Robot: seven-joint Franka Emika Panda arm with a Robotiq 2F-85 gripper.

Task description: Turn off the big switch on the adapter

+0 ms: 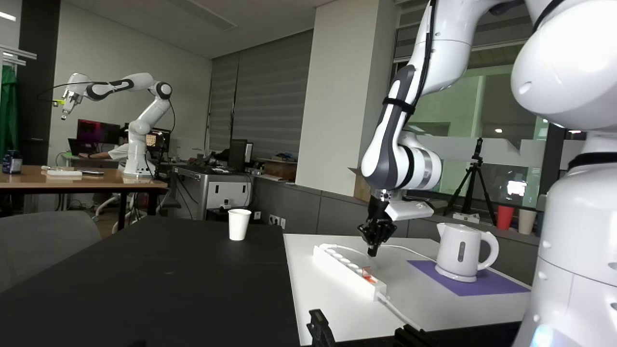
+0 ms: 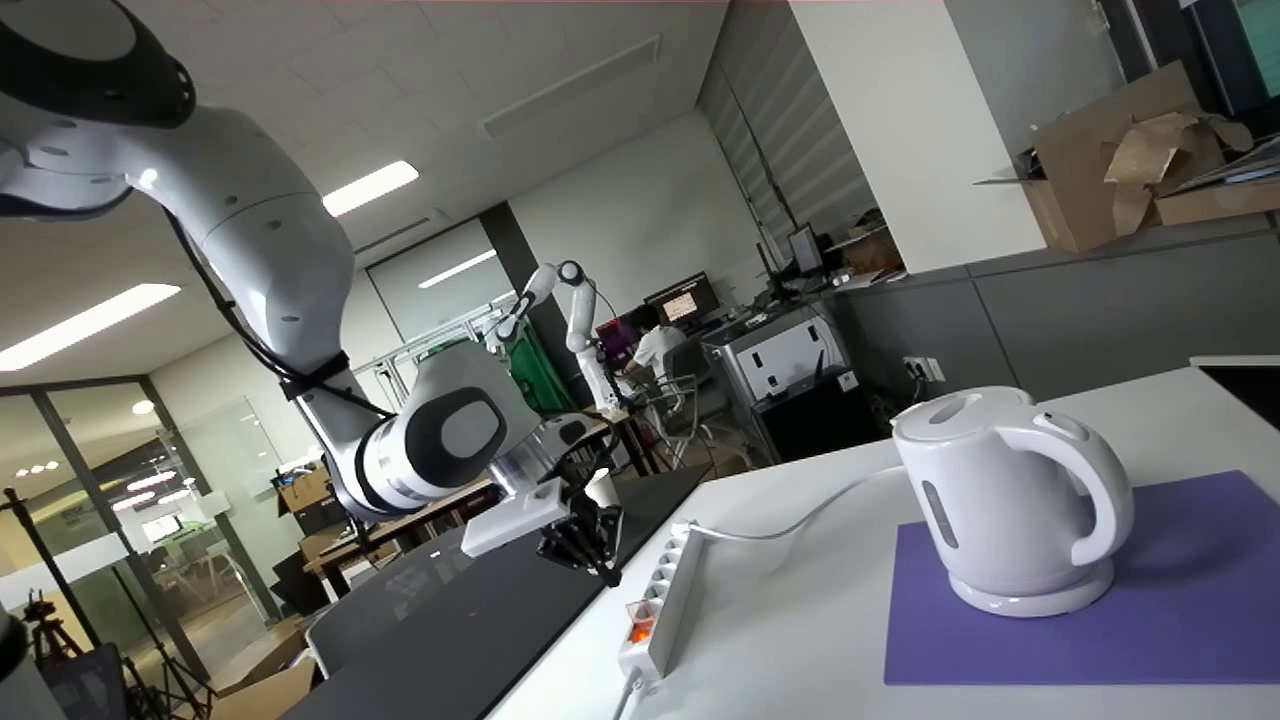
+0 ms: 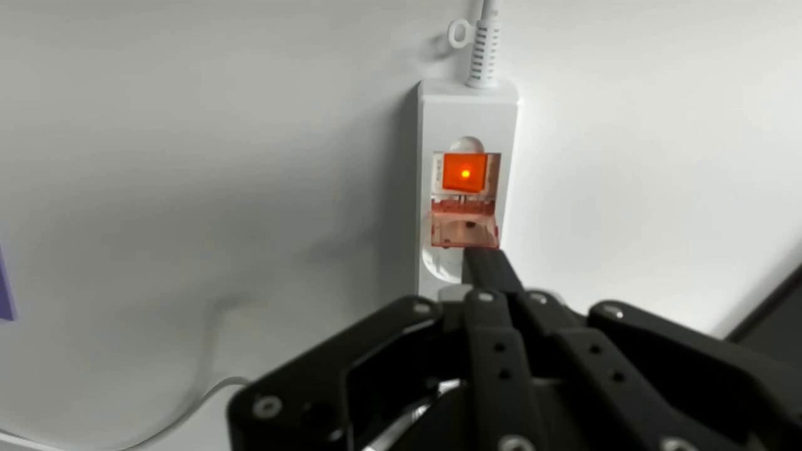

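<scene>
The adapter is a long white power strip lying on the white table, seen in both exterior views [image 1: 340,275] [image 2: 682,590] and in the wrist view [image 3: 467,116]. Its big switch [image 3: 463,175] is an orange rocker with a bright lit spot near the cord end; it also shows in both exterior views [image 1: 369,279] [image 2: 640,632]. A clear reddish cover [image 3: 465,232] stands flipped open beside the switch. My gripper [image 3: 482,255] is shut and empty, pointing down above the strip. Its fingertips overlap the cover's edge in the wrist view. In both exterior views the gripper [image 1: 372,251] [image 2: 610,577] appears raised, apart from the strip.
A white kettle [image 1: 460,250] [image 2: 1000,510] stands on a purple mat [image 1: 496,284] [image 2: 1200,600] beside the strip. A white cord [image 2: 800,522] runs from the strip's far end toward the kettle. A black table [image 1: 193,270] with a paper cup [image 1: 238,224] adjoins the white one.
</scene>
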